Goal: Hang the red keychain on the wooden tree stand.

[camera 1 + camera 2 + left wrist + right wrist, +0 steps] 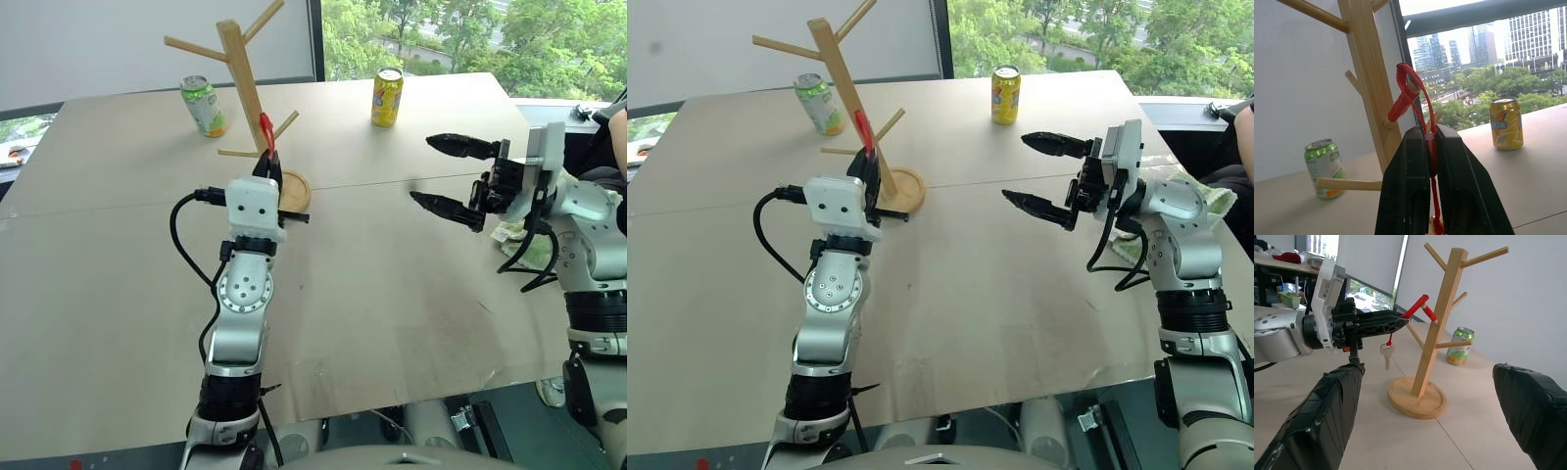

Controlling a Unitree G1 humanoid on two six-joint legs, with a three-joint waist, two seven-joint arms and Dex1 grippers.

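Two arms are up over the table (392,294), and I work down from it to the wooden tree stand (241,78), which rises from its disc base just beyond my left gripper (268,168). Two drink cans sit farther back, green (203,105) and yellow (387,96). My left gripper is clamped tight on the red keychain (1409,93), and a small key (1385,352) dangles beneath the fingers. The loop stands up from the fingertips, long axis tilting toward the trunk, and seems to lie over the tip of a rising peg (1400,105); I can't tell how far on it sits. My right gripper (1043,174), fingers wide apart and holding nothing, hangs well off to the side. I judge the left arm does the hanging alone.
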